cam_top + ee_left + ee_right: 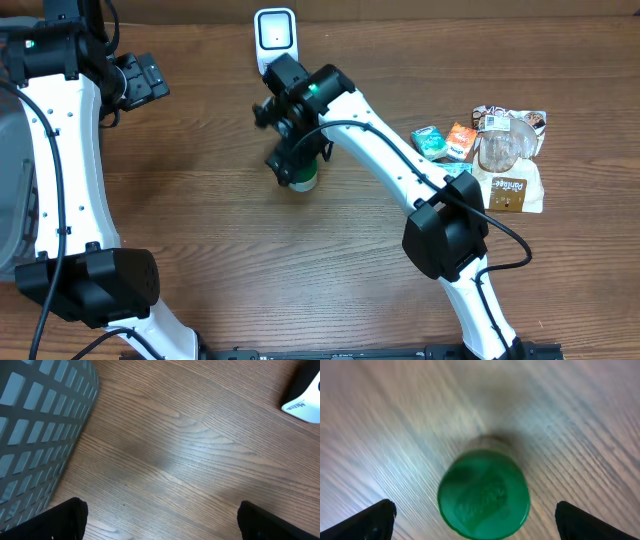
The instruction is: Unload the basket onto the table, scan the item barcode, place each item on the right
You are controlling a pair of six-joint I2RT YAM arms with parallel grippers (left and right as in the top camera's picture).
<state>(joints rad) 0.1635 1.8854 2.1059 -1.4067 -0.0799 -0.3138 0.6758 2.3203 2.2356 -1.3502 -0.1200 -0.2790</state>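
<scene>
A small container with a green lid (484, 494) stands upright on the wooden table, seen from straight above in the right wrist view. My right gripper (475, 520) is open over it, its dark fingertips (370, 520) well apart from the lid on both sides. From overhead the same green-lidded container (303, 180) pokes out under the right gripper (290, 160), just in front of the white barcode scanner (274, 38) at the back. At the far left my left gripper (160, 522) is open above bare wood. The scanner's corner (305, 402) shows in the left wrist view.
A grey mesh basket (35, 425) stands at the left edge of the table. At the right lies a cluster of packaged items (500, 150), with a teal packet (430, 142) and an orange one (461, 139).
</scene>
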